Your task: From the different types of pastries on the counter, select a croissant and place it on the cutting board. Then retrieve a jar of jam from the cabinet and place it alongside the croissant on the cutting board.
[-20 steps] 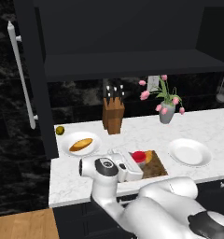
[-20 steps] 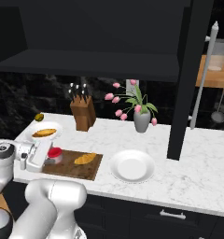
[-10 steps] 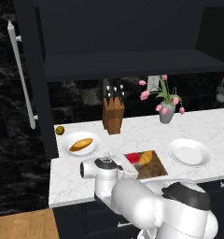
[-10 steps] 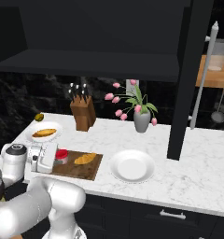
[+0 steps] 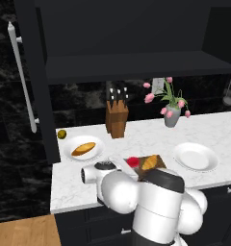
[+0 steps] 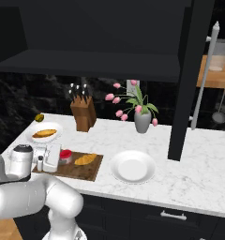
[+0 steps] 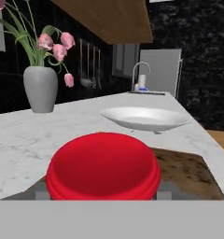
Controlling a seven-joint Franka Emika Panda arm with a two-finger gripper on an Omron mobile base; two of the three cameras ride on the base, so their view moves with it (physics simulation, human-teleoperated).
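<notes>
Sitting on the board [image 6: 88, 172], near the middle: jar [image 6: 65, 155], squat, smooth bright red lid, domed and ribbed at the rim in the hand view [image 7: 103, 166]; body hidden there. Gripper [image 6: 48, 158] at the jar's left side, white block-shaped hand; fingers [image 7: 163, 195] show as grey stubs flanking the lid, close to it, but whether they press the jar or stand off cannot be told. Croissant [image 6: 85, 159], golden-orange, short, glossy crust, lies on the board just right of the jar, apart from it. Board: dark brown wood, mottled grain, rectangular. Counter [image 6: 194, 164]: white marble-look, faint grey veins. Plate [image 6: 132, 166], white, round, shallow, bare, just right of the board. Second plate [image 5: 83, 148], white, holds the loaf [image 5: 83, 148], longer, orange-brown. Knife block [image 6: 83, 115], brown wood, dark handles with pale studs. Vase [image 6: 143, 121], matte grey, tapered, with pink tulips. Small dark olive-green round item [image 5: 62, 134] near the wall. Cabinet [image 5: 127, 43] matte black, long white bar handle [image 5: 22, 77]. No readable writing anywhere
</notes>
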